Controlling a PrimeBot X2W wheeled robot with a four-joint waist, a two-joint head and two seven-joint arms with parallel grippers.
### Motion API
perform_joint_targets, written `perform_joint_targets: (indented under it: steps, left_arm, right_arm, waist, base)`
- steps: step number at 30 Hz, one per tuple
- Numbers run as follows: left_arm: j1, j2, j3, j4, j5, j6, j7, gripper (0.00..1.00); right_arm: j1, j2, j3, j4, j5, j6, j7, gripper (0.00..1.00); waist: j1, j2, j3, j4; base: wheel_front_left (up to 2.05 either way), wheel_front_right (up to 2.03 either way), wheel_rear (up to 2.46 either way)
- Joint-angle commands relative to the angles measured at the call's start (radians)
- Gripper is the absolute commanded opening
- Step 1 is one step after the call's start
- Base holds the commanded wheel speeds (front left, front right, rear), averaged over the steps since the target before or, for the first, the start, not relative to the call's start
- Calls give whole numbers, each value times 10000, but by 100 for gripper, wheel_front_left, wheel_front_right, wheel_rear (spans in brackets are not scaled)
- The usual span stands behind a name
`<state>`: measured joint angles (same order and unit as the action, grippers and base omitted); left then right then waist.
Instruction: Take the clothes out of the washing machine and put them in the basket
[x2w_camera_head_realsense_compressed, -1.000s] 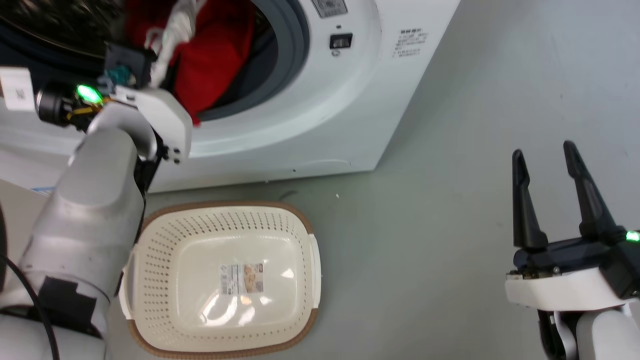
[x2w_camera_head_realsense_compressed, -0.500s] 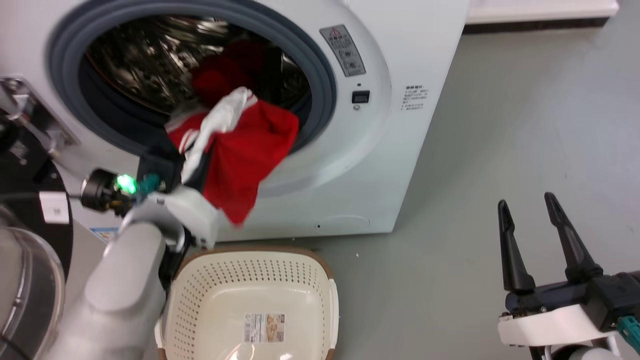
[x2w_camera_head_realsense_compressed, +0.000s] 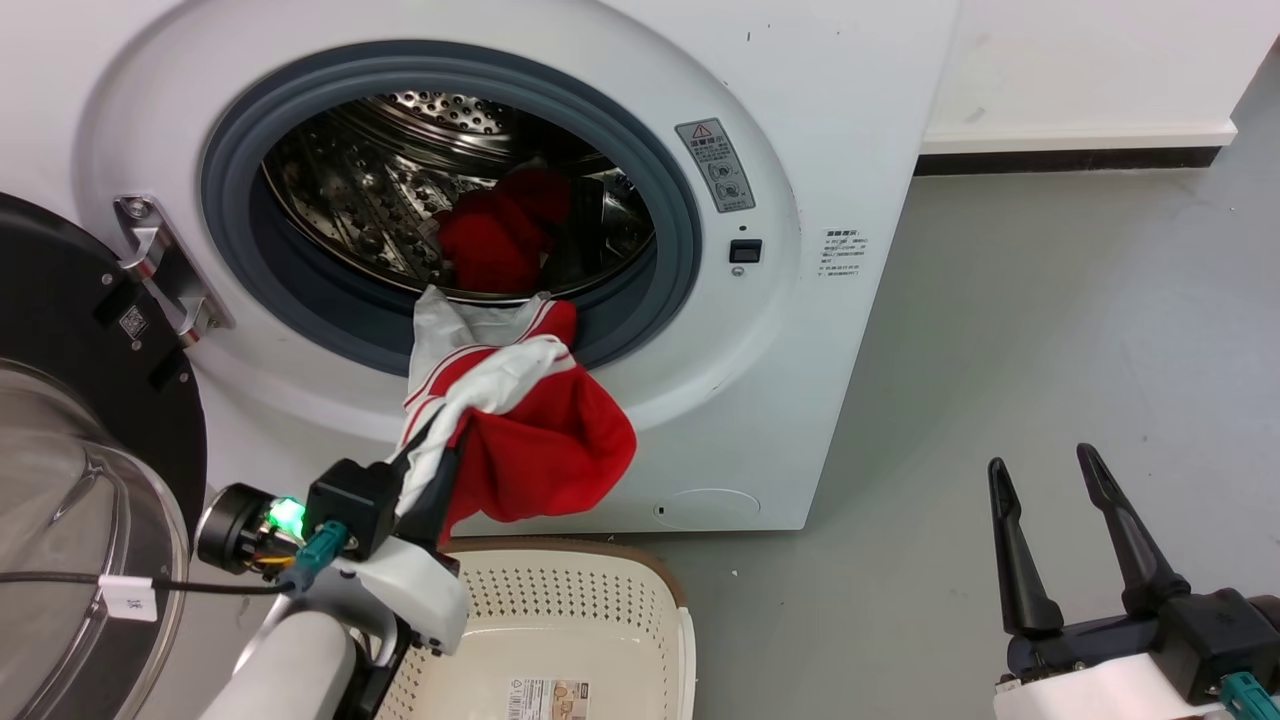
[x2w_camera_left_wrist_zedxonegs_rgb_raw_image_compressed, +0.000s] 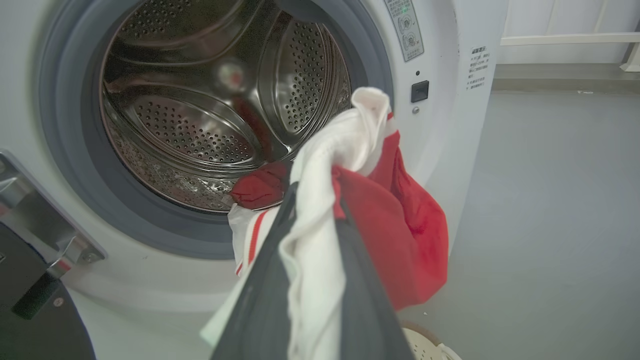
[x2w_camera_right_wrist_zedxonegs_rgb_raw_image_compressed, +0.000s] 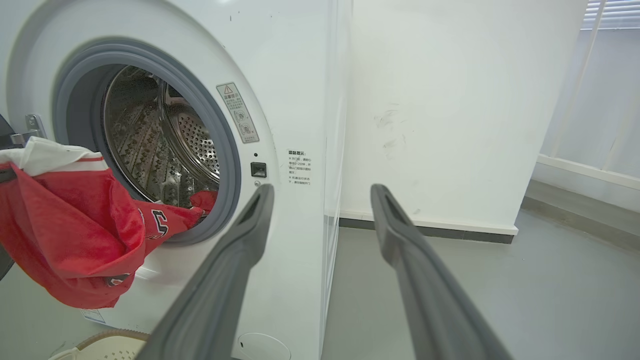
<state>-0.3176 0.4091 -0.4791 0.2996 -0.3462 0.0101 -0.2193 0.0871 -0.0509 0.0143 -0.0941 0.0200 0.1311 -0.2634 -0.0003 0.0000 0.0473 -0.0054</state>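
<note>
basket (x2w_camera_head_realsense_compressed: 640, 610): on the floor (x2w_camera_head_realsense_compressed: 1000, 300).
right hand (x2w_camera_head_realsense_compressed: 1040, 458): fingers spread, empty, right of the washer (x2w_camera_head_realsense_compressed: 830, 150).
left hand (x2w_camera_left_wrist_zedxonegs_rgb_raw_image_compressed: 314, 205): pinching the jersey (x2w_camera_head_realsense_compressed: 545, 450).
jersey: hangs from that hand over the basket's far rim, tail on the washer's ring (x2w_camera_head_realsense_compressed: 690, 260).
washer: door (x2w_camera_head_realsense_compressed: 60, 400) open; red piece (x2w_camera_head_realsense_compressed: 495, 240) in the drum (x2w_camera_head_realsense_compressed: 380, 180).

Washing machine (x2w_camera_head_realsense_compressed: 850, 130): upper centre; its door (x2w_camera_head_realsense_compressed: 60, 400) at our far left.
Jersey (x2w_camera_head_realsense_compressed: 540, 440): in our left gripper (x2w_camera_head_realsense_compressed: 432, 455), hanging from the drum (x2w_camera_head_realsense_compressed: 400, 170), above the basket (x2w_camera_head_realsense_compressed: 600, 610) at bottom centre.
Second garment (x2w_camera_head_realsense_compressed: 495, 245): inside the drum.
Right gripper (x2w_camera_head_realsense_compressed: 1060, 540): lower right.
</note>
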Motion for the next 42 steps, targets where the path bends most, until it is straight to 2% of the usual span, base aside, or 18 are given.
perform_joint_targets:
  steps: [1, 8, 13, 22, 32, 42]
  left_arm:
    - [226, 58, -26, -337, -35, 95, 94, 0]
    - [793, 99, -157, -998, -207, 219, 463, 0]
    - [1003, -74, -258, -638, -452, 118, 568, 0]
    - [528, -764, -502, 2079, -803, -456, 18, 0]
    - [-458, -1668, -910, 5371, -849, -1069, -363, 0]
    - [-1585, -2343, -1108, 7914, -1049, -1329, -454, 0]
  right_arm:
    - [126, 11, 2, 7, 53, -7, -21, 100]
    - [-92, 11, 69, -34, 42, -7, -21, 100]
    - [-498, 11, 79, -101, 30, -7, -21, 100]
    - [-1156, 11, -24, -234, 75, -7, -21, 100]
    - [-1757, 13, -175, -336, 234, -7, -21, 100]
    - [-2323, 13, -193, -460, 342, -7, -21, 100]
  waist:
    - [3, 0, -16, 25]
    - [3, 0, 239, -74]
    - [3, 0, 853, -327]
    - [3, 0, 2119, -855]
    - [3, 0, 3223, -1060]
    - [3, 0, 4359, -1166]
  base:
    - [0, 0, 0]
    - [0, 0, 0]
    - [0, 0, 0]
    - [0, 0, 0]
    - [0, 0, 0]
    - [0, 0, 0]
